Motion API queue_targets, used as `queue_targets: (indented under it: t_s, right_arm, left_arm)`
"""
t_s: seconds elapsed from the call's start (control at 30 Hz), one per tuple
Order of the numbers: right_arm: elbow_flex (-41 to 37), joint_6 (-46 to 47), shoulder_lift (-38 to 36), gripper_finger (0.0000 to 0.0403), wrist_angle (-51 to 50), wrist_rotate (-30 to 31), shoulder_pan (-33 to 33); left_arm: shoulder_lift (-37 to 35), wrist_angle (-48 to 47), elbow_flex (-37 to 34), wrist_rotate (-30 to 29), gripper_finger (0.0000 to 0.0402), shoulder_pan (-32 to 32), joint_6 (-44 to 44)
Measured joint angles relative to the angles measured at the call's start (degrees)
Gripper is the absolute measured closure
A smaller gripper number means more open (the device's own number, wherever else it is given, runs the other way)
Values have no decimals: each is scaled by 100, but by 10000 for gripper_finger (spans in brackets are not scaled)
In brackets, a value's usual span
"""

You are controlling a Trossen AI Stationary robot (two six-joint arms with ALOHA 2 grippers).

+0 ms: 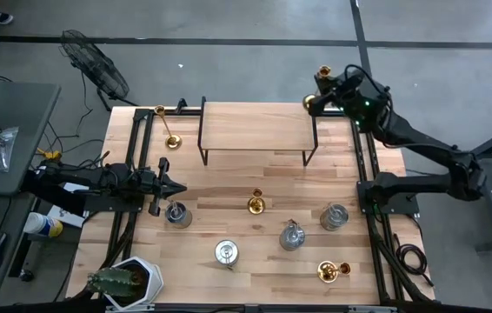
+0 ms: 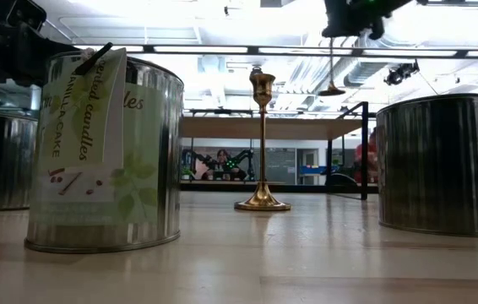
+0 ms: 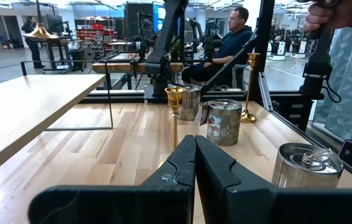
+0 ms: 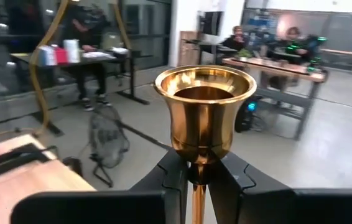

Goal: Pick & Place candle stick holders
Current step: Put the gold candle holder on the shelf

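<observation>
Low view, level with the table (image 2: 247,253). Right gripper (image 2: 350,19) at top, dark, pinching the thin stem of a gold candlestick (image 2: 332,72) that hangs straight below it, round base lowest, clear of the table. Well below and to the left of this gripper, a second gold candlestick (image 2: 262,143) stands upright on the wood, cup on top, base flat. Lower right of the gripper, a ribbed silver tin (image 2: 442,165) sits close to the camera. Far to the gripper's left, a larger tin (image 2: 108,152) with a green label reading "candles" and "vanilla cake". Left arm (image 2: 7,42) dark at upper left, behind that tin. Raised wooden shelf (image 2: 264,127) on black legs in the background.
</observation>
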Motion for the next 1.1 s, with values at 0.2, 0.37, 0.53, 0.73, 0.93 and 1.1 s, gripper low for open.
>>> queue_targets:
  t_s: [0.2, 0.37, 0.53, 0.73, 0.93, 1.1]
  right_arm:
    - [311, 4, 580, 366, -166, -518, -144]
    - [321, 405, 920, 366, -133, -657, -366]
    - [322, 895, 1106, 366, -139, -744, -566]
    - [321, 922, 1280, 366, -162, -781, -596]
    - [321, 913, 1425, 366, -164, -795, -630]
    - [321, 909, 1481, 366, -176, -744, -716]
  left_arm:
    - [0, 1, 0, -1, 402, 0, 0]
    - [1, 1, 0, -2, 402, 0, 0]
    - [-1, 1, 0, -4, 402, -1, 0]
    - [0, 1, 0, -7, 402, 0, 0]
    - [1, 1, 0, -24, 402, -1, 0]
    - [0, 1, 0, -23, 402, 0, 0]
